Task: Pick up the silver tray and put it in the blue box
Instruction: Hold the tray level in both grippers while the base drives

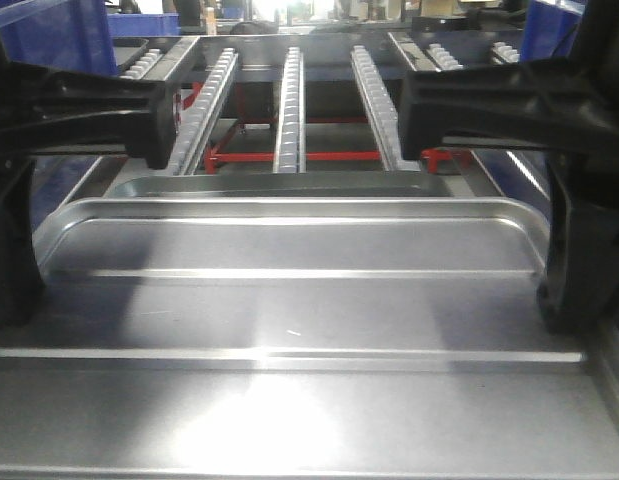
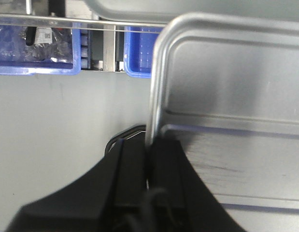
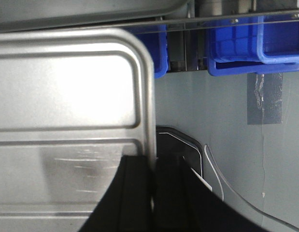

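Silver tray (image 1: pixel 289 250), just one, has the left tool (image 2: pixel 149 150) and right tool (image 3: pixel 153 164) clamped on its opposite rims.

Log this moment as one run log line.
phase: two-arm grasp | left claw: shut on silver tray left rim | right claw: shut on right rim

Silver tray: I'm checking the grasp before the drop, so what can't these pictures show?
- Front view: shiny rectangular silver tray, near edge cut off at frame bottom.
- Left wrist view: left gripper body hides the clamped rim.
- Right wrist view: right gripper likewise; blue plastic bin cut off at right edge.
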You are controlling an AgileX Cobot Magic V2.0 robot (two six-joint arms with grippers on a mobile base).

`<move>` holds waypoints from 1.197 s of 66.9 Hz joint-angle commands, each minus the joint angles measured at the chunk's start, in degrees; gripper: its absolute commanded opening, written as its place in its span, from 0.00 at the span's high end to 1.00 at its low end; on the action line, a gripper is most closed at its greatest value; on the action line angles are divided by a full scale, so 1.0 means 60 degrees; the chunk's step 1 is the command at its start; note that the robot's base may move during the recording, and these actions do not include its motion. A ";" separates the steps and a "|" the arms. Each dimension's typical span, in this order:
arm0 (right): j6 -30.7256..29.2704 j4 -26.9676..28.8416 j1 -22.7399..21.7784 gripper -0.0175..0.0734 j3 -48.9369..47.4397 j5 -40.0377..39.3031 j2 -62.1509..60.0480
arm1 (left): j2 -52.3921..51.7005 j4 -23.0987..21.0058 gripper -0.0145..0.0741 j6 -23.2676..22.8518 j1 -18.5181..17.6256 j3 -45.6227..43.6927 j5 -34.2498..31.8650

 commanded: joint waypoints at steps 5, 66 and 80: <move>0.0035 -0.0246 0.0027 0.74 -0.0250 -0.0568 -0.0284 | -0.0261 0.0052 0.95 -0.0029 -0.0100 -0.0308 -0.0333; 0.0035 -0.0246 0.0027 0.74 -0.0250 -0.0568 -0.0284 | -0.0261 0.0052 0.95 -0.0029 -0.0100 -0.0308 -0.0333; 0.0035 -0.0246 0.0027 0.74 -0.0250 -0.0568 -0.0284 | -0.0261 0.0052 0.95 -0.0029 -0.0100 -0.0308 -0.0333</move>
